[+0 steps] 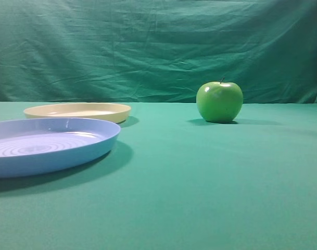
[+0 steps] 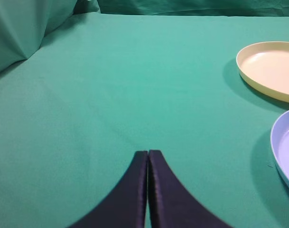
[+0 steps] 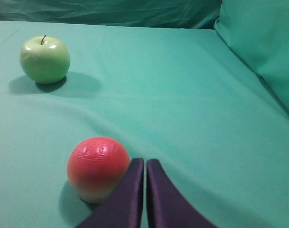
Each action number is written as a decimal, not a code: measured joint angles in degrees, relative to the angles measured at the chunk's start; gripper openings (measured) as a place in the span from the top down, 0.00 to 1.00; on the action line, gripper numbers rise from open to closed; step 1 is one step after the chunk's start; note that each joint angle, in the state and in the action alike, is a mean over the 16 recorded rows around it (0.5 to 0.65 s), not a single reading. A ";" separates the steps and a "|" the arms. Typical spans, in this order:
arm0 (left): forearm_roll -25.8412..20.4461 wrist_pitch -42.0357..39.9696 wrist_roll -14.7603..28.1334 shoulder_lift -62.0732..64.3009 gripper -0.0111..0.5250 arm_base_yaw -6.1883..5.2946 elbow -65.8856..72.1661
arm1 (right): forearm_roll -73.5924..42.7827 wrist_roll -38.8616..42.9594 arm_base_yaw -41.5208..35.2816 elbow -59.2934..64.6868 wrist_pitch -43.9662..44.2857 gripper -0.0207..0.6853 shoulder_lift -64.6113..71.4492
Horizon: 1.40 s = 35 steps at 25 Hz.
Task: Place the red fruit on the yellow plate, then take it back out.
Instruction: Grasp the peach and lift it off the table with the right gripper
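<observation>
Red fruit waiting on the cloth beside our right claw, yellow plate bare

We see the red fruit (image 3: pixel 97 167) resting on the green-covered table (image 3: pixel 182 104), just left of the right claw (image 3: pixel 144 164), whose fingers are pressed together and hold nothing; whether a finger brushes the fruit we cannot tell. It is round and smooth, red all over, with a slight sheen, so we judge it light, firm and apt to roll or slip; we would open wide and close across its widest middle, squarely from both sides. The green apple (image 3: pixel 44 59) stands well apart behind it. The left claw (image 2: pixel 148 156) is likewise closed and empty over bare cloth, with the yellow plate (image 2: pixel 270 66) off to its right, holding nothing, next to the blue plate (image 2: pixel 284 147).
</observation>
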 joint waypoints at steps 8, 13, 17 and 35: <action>0.00 0.00 -0.05 0.00 0.98 0.00 0.00 | 0.79 0.00 0.00 -0.03 -1.40 0.97 0.00; 0.00 0.00 -0.09 0.00 0.98 0.00 0.00 | 1.21 0.00 0.00 -1.96 -2.53 0.97 0.00; 0.00 0.00 -0.09 0.00 0.98 0.00 0.00 | 1.53 -0.12 0.00 -5.69 -1.53 0.97 0.02; 0.00 0.00 -0.09 0.00 0.98 0.00 0.00 | 9.30 -8.21 2.38 -27.80 27.17 0.90 18.30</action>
